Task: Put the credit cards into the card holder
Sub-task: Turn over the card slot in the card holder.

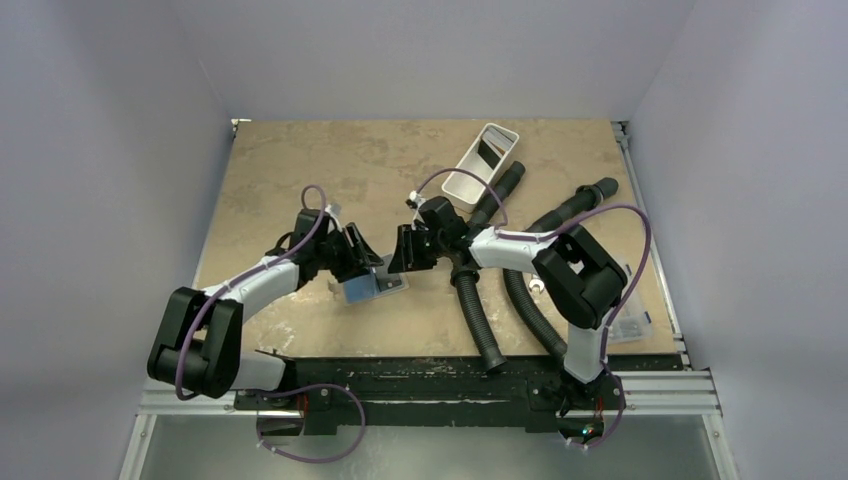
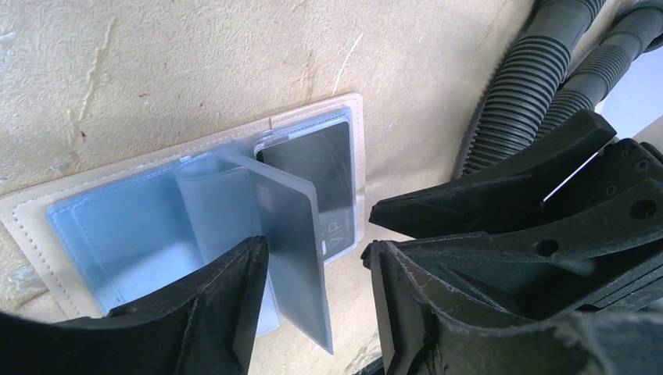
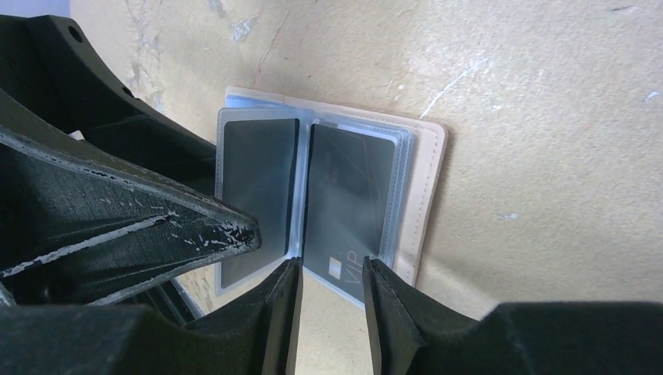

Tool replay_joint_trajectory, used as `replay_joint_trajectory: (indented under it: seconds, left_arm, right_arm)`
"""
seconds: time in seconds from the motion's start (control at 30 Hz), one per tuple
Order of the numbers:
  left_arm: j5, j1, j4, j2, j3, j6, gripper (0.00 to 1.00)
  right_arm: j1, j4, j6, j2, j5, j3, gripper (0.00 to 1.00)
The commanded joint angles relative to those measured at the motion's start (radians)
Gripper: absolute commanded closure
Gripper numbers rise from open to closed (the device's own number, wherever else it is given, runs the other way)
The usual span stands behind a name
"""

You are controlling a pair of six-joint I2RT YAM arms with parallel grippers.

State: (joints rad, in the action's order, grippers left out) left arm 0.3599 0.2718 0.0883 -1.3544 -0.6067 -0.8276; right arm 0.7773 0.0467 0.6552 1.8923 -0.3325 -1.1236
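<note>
The tan-beige card holder (image 2: pixel 356 133) lies open on the table (image 1: pixel 372 290) between both grippers. A light blue lining shows on its empty left side. A black card marked VIP (image 3: pixel 348 195) sits in the right pocket. One clear sleeve leaf (image 2: pixel 293 258) stands upright between my left gripper's (image 2: pixel 314 248) open jaws, close to the left finger and not pinched. My right gripper (image 3: pixel 331 264) is open at the near edge of the black card, with bare table showing in its gap. In the top view the left gripper (image 1: pixel 365 260) and the right gripper (image 1: pixel 402 255) almost meet over the holder.
A white rectangular tray (image 1: pixel 470 175) with something dark inside stands at the back centre. Black corrugated hoses (image 1: pixel 480 310) run from the middle towards the near edge and back right (image 2: pixel 532 86). A clear plastic box (image 1: pixel 630 325) lies at the right edge.
</note>
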Motion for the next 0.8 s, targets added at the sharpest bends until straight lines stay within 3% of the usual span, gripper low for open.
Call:
replay_joint_trajectory:
  seconds: [0.0, 0.23, 0.5, 0.63, 0.77]
  left_arm:
    - [-0.007, 0.010, -0.043, -0.011, -0.041, 0.003, 0.44]
    - [-0.003, 0.016, -0.057, -0.034, -0.050, 0.005, 0.38]
    - [-0.081, 0.015, 0.090, 0.033, -0.067, 0.079, 0.32]
    - [-0.127, -0.004, 0.150, 0.154, -0.036, 0.074, 0.31]
    - [-0.260, -0.029, 0.281, 0.281, -0.111, 0.152, 0.29]
  right_arm:
    - [-0.010, 0.021, -0.020, -0.058, 0.004, 0.010, 0.58]
    - [-0.024, -0.003, -0.051, -0.093, 0.023, 0.020, 0.55]
    - [-0.074, -0.094, -0.130, -0.132, 0.064, -0.008, 0.50]
    - [-0.140, -0.254, -0.267, -0.157, 0.203, -0.120, 0.40]
    - [-0.212, -0.402, -0.434, -0.148, 0.433, -0.293, 0.31]
